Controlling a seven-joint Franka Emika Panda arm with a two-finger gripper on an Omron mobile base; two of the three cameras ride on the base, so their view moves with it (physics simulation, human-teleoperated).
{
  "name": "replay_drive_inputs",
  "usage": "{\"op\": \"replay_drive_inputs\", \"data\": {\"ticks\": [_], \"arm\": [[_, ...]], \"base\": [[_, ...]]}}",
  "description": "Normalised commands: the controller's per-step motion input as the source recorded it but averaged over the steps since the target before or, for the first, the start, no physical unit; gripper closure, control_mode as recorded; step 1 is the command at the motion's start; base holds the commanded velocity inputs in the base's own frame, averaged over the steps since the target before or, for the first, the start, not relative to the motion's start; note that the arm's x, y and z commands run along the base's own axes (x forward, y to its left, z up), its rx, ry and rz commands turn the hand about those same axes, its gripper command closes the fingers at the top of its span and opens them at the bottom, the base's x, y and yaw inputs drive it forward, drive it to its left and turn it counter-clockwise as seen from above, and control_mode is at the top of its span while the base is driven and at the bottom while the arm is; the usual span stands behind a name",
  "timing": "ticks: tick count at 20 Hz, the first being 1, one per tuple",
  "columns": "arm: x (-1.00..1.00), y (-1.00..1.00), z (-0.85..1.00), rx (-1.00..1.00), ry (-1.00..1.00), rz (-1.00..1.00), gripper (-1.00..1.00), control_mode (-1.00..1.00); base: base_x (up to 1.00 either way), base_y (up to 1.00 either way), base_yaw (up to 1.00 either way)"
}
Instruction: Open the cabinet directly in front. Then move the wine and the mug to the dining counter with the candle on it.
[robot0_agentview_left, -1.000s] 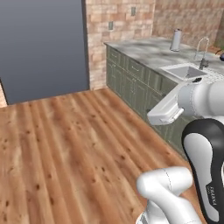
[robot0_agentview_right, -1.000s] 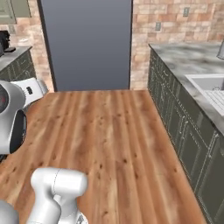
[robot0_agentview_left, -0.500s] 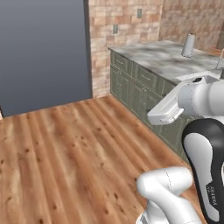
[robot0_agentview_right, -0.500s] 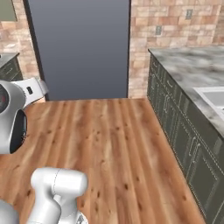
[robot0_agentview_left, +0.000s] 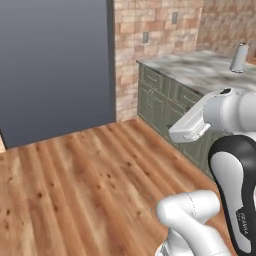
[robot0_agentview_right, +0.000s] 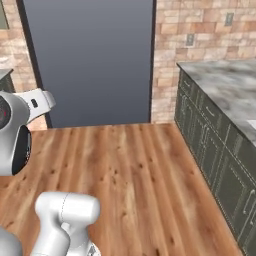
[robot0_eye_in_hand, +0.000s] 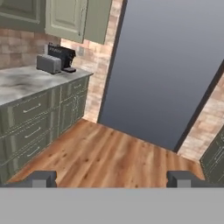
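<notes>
1. Hand view: the fingers (robot0_eye_in_hand: 112, 178) stood wide apart at the bottom of the picture, one dark tip at each side, with nothing between them.
2. Directly beyond the fingers lay a wooden plank floor (robot0_eye_in_hand: 100, 157), bare between the two tips and running on ahead.
3. To the left of the fingers ran low green cabinets with drawers (robot0_eye_in_hand: 39, 118), topped by a grey veined marble surface (robot0_eye_in_hand: 30, 81).
4. At the far end of that surface, ahead and left of the fingers, sat a silver toaster (robot0_eye_in_hand: 48, 64) with a black coffee machine (robot0_eye_in_hand: 63, 56) just beside it, against a brick wall (robot0_eye_in_hand: 22, 46).
5. Above them, up and to the left of the fingers, hung the cabinet (robot0_eye_in_hand: 65, 17), sage green with recessed-panel doors; its doors looked shut, though its handles could not be made out.
6. Straight ahead of the fingers, past the floor, rose a large flat blue-grey panel (robot0_eye_in_hand: 170, 70), with brick at its right foot.
7. Left base view: the white arm (robot0_agentview_left: 220, 112) reached across the right side, and behind it a second marble surface (robot0_agentview_left: 200, 70) on green cabinets carried a pale upright roll (robot0_agentview_left: 239, 57) far back.
8. Right base view: the same blue-grey panel (robot0_agentview_right: 90, 60) stood beyond the floor, between stretches of brick.
</notes>
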Motion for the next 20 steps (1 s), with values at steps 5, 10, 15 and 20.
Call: {"op": "replay_drive_inputs", "data": {"ticks": [5,10,15,20], "arm": [[0.00,0.00,0.00,0.00,0.00,0.00,-1.00,1.00],[0.00,0.00,0.00,0.00,0.00,0.00,-1.00,1.00],[0.00,0.00,0.00,0.00,0.00,0.00,-1.00,1.00],[0.00,0.00,0.00,0.00,0.00,0.00,-1.00,1.00]], "base": [[1.00,0.72,-0.03],[1.00,0.55,-0.01],[1.00,0.13,0.01],[1.00,-0.04,0.11]]}}
